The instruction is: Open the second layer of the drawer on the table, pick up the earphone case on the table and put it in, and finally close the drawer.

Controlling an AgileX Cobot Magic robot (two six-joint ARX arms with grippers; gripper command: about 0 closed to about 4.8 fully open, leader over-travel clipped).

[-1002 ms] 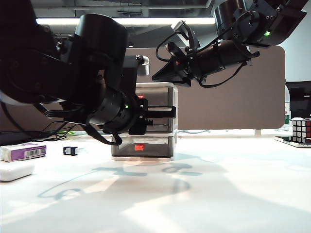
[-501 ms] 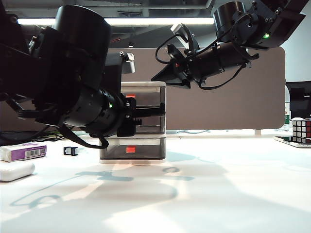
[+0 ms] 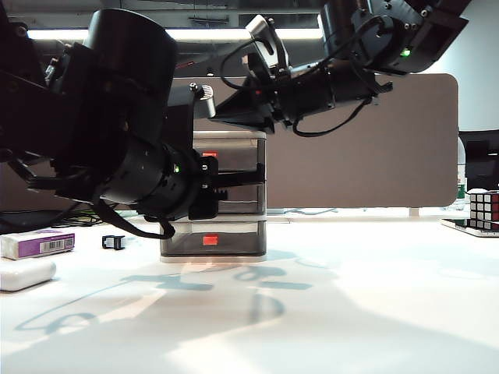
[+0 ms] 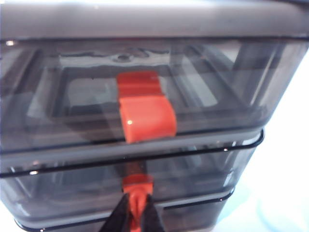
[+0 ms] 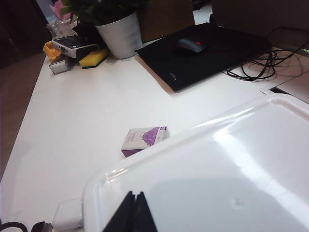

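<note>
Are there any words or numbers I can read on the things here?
No text can be read.
Purple-and-white box: a barcode label, its digits too small to read.
Black pad: a small white mark near its edge, too blurred to read.
Drawer: no writing on it.

White table [image 3: 374, 312], the drawer [image 3: 234, 195] standing on it, left of the drawer a small black clip [image 3: 113, 241], purple-and-white box [image 3: 37, 244], white earphone case [image 3: 26, 274], Rubik's cube [image 3: 483, 209] far right of the drawer

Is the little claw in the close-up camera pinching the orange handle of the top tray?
No: the left gripper is shut on the red-orange handle of the second layer, while the top tray's handle above it is untouched.
</note>
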